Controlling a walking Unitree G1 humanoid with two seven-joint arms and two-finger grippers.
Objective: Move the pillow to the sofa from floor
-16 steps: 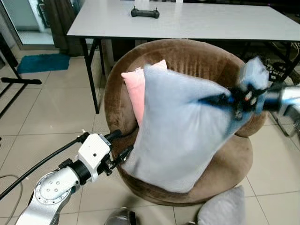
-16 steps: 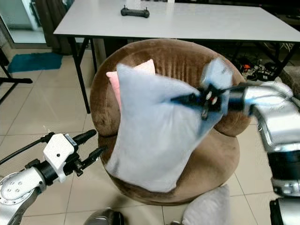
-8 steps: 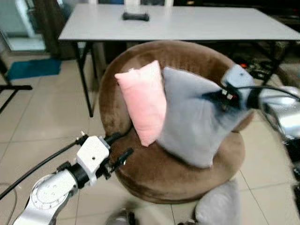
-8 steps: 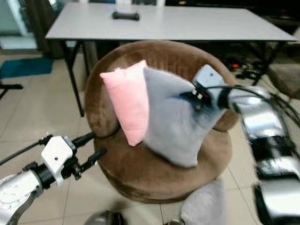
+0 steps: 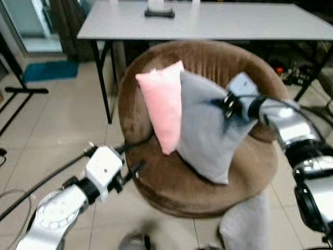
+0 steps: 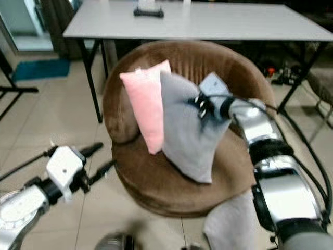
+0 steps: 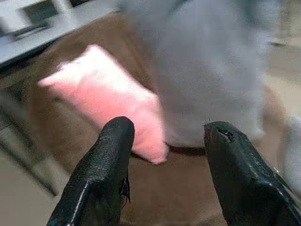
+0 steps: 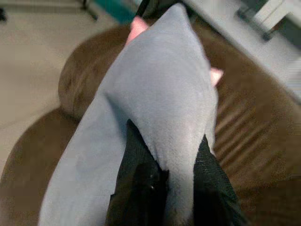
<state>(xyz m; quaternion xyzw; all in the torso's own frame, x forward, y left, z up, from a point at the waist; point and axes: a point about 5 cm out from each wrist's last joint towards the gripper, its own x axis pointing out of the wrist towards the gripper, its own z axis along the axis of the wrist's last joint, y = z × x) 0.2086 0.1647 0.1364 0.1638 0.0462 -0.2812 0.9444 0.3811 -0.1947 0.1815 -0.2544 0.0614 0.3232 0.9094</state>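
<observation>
Your sofa [image 5: 208, 62] now carries the grey pillow [image 5: 208, 130], standing on the seat against the pink pillow [image 5: 161, 104]. Your right pincer [image 5: 229, 107] is clamped on its upper edge; release remains. Left pincer [image 7: 164, 155] gapes wide, holding 0 items, off the front edge.
</observation>
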